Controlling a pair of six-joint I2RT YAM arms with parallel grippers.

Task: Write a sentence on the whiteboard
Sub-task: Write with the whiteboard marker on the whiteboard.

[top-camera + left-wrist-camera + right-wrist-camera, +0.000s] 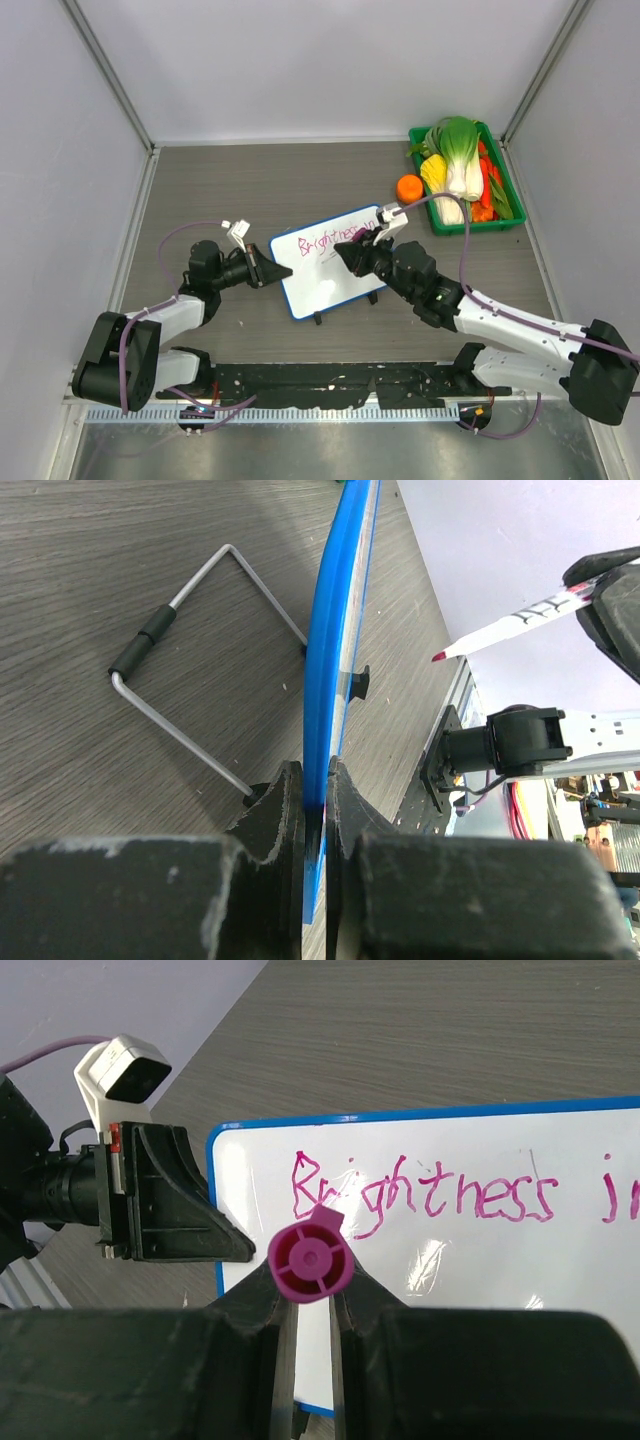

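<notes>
I have two claws, and each one is closed on something. My left claw [267, 272] [315, 780] is pinched narrow on the blue frame of the whiteboard [335, 285] [330, 630] [480, 1300] at its left edge, one finger on each face. My right claw [352, 256] [310, 1295] is clamped on one marker [310, 1260] [500, 628]. Its magenta end cap faces my wrist camera, and its white barrel points down at the board. In my left wrist view the red-pink tip stands a little off the writing face, not touching it.

There is one whiteboard. It stands tilted on the table [250, 190], about midway between my two arms, on two small black feet [318, 319] along its near edge. Behind it I see one bent wire stand [175, 680] with one black sleeve on it.

The sentence [325, 243] [420, 1195] is one line so far, along the top of the board. It has two pieces, "Brightness" and then "in", and my right wrist view cuts the second off at its edge.

At the far right corner of the table is one green tray [505, 222] piled with vegetables. One orange [409, 187] lies on the table just beside its left wall.
</notes>
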